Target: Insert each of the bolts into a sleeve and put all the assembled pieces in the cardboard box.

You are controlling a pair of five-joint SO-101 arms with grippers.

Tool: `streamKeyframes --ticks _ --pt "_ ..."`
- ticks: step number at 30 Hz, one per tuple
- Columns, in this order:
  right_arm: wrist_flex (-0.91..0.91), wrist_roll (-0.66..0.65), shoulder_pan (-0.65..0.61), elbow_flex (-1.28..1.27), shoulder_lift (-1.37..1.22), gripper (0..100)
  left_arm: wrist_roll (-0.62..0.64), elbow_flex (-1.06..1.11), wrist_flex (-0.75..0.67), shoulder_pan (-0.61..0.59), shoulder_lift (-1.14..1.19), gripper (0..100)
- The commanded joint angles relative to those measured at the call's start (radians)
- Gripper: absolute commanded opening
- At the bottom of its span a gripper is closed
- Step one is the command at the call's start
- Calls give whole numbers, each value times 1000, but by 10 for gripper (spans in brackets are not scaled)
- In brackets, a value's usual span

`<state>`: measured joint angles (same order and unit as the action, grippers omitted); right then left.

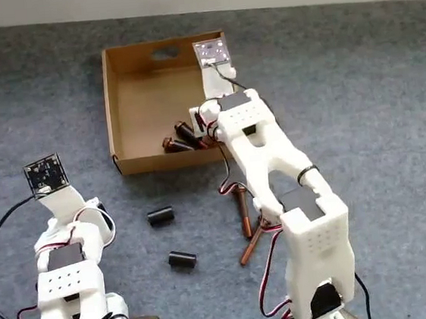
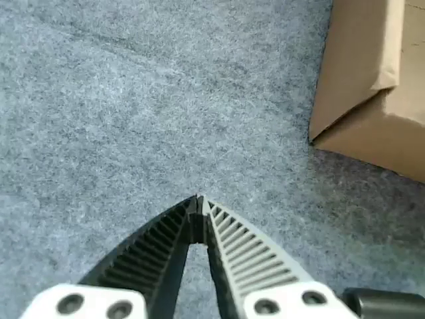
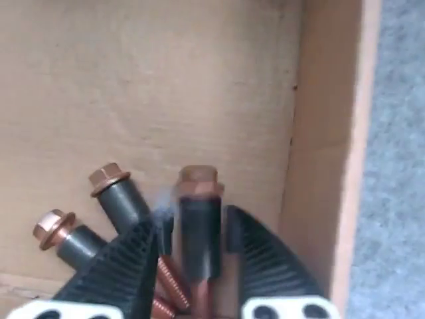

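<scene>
The cardboard box (image 1: 145,98) stands at the back of the carpet. My right gripper (image 1: 207,130) is down in its near right corner (image 3: 325,133). In the right wrist view the gripper (image 3: 196,222) is open, its jaws either side of an assembled bolt and sleeve (image 3: 199,232) with a thin gap at each side. Two more assembled pieces (image 3: 119,196) (image 3: 63,234) lie beside it, seen from above as pieces (image 1: 177,142). Two black sleeves (image 1: 160,215) (image 1: 182,260) and two copper bolts (image 1: 243,210) (image 1: 251,248) lie on the carpet. My left gripper (image 2: 199,201) is shut and empty over bare carpet.
The left arm (image 1: 67,258) sits at the near left, with a corner of the box (image 2: 372,100) ahead of its gripper. The right arm's body (image 1: 276,176) and its red cables hang over the two loose bolts. Grey carpet (image 1: 372,74) lies bare to the right of the box.
</scene>
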<state>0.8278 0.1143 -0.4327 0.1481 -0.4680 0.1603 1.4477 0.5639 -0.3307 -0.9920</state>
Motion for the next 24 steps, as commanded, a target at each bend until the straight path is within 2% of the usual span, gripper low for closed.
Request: streamKeyframes --ticks 1,9,14,20,24 --pt "4 -9 -15 45 13 142 3 -7 -9 10 -19 34" --pt "4 -9 -13 79 33 142 3 -7 -9 10 -19 34" --pt "35 -9 4 97 143 142 3 -7 -9 10 -19 34" --pt "128 -9 94 90 312 142 3 -7 -11 10 -19 34" --pt "130 -9 150 76 282 142 3 -7 -11 10 -19 34"
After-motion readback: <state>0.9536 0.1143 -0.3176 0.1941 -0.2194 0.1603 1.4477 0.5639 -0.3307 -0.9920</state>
